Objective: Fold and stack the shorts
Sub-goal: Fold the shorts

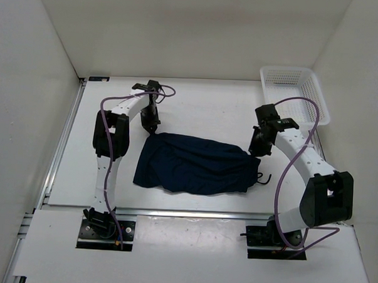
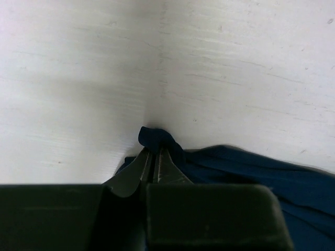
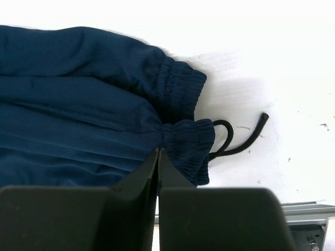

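The dark navy shorts [image 1: 194,163] lie on the white table, spread lengthwise left to right, waistband at the right. My left gripper [image 1: 153,128] is at their far left corner, shut on a small bunch of cloth [image 2: 157,137] that pokes out past the fingertips [image 2: 155,151]. My right gripper [image 1: 256,152] is at the far right end, its tips [image 3: 158,150] shut on the gathered elastic waistband [image 3: 191,138]. The black drawstring [image 3: 235,141] loops out onto the table to the right of the waistband. The shorts fill the left of the right wrist view [image 3: 78,89].
A white mesh basket [image 1: 294,93] stands at the far right corner of the table, just beyond the right arm. White walls close in the table on the left, back and right. A metal rail [image 1: 192,214] runs along the near edge.
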Motion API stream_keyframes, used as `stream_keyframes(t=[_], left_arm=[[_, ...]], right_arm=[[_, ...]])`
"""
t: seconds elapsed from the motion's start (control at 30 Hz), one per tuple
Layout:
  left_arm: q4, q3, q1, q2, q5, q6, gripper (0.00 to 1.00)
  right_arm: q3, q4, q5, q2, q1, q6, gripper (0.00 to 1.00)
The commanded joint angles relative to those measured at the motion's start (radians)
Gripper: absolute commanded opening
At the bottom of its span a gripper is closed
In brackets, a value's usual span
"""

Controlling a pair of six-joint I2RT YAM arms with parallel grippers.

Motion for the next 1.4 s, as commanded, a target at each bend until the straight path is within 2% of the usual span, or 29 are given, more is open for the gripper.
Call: stream_keyframes(t=[0.0,0.13,0.23,0.33,0.4,0.43,0.47,0.5,0.53,0.57,0.6,0.67,0.77,0.87,0.9,0.93,0.97,1.17,1.3,1.37], left_arm=[[-0.029,0.009,0.006,-0.115,-0.066,-0.011,0.10],[-0.018,-0.056,0.042,-0.285,-0.080,-0.011,0.10],[-0.006,-0.067,0.065,-0.336,-0.068,0.001,0.10],[-0.006,-0.018,0.065,-0.307,-0.055,0.021,0.10],[-0.024,0.053,0.065,-0.226,-0.055,0.042,0.10],[-0.047,0.079,0.065,-0.192,-0.055,0.042,0.11],[-0.067,0.110,0.065,-0.119,-0.055,0.042,0.21],[-0.093,0.180,0.065,-0.082,-0.055,0.042,0.37],[-0.124,0.214,0.065,-0.053,-0.043,0.042,0.76],[-0.156,0.234,0.065,-0.036,-0.043,0.042,0.93],[-0.147,0.222,0.065,-0.051,-0.043,0.030,1.00],[-0.121,0.184,0.065,-0.097,-0.052,0.030,1.00],[-0.109,0.136,0.065,-0.195,-0.074,0.018,1.00],[-0.100,0.101,0.074,-0.293,-0.088,0.018,1.00],[-0.100,0.069,0.074,-0.340,-0.088,0.018,1.00],[-0.100,0.047,0.074,-0.363,-0.088,0.018,1.00],[-0.087,0.020,0.074,-0.388,-0.088,0.018,1.00],[0.011,-0.253,0.083,-0.537,-0.066,-0.002,1.00],[0.052,-0.362,0.102,-0.574,-0.042,-0.011,1.00],[0.066,-0.399,0.102,-0.586,-0.031,-0.011,1.00]], right_arm=[[0.041,-0.035,0.031,-0.049,-0.003,-0.029,0.00],[0.059,-0.070,0.056,-0.083,-0.003,-0.029,0.00],[0.070,-0.071,0.094,-0.108,-0.003,-0.029,0.00],[0.105,-0.071,0.081,-0.065,-0.057,-0.040,0.00],[0.147,-0.041,0.081,0.010,-0.076,-0.063,0.00],[0.173,-0.041,0.081,0.041,-0.077,-0.063,0.10],[0.199,-0.041,0.081,0.067,-0.077,-0.063,0.25],[0.249,-0.041,0.081,0.099,-0.077,-0.053,0.45],[0.269,-0.041,0.081,0.100,-0.077,-0.052,0.54],[0.280,-0.041,0.072,0.077,-0.077,-0.040,0.57],[0.280,-0.041,0.071,0.057,-0.077,-0.040,0.57],[0.247,-0.031,0.071,0.002,-0.077,-0.040,0.57],[0.132,-0.020,-0.006,-0.048,-0.077,-0.063,0.57],[-0.024,0.041,-0.232,-0.077,-0.077,-0.104,0.77],[-0.090,0.075,-0.295,-0.077,-0.077,-0.117,0.97],[-0.117,0.087,-0.342,-0.077,-0.077,-0.126,1.00],[-0.141,0.100,-0.391,-0.077,-0.077,-0.126,1.00],[-0.255,0.224,-0.441,-0.055,-0.067,-0.082,0.99],[-0.276,0.299,-0.441,0.001,-0.044,-0.057,0.93],[-0.286,0.334,-0.406,0.056,-0.021,-0.034,0.85]])
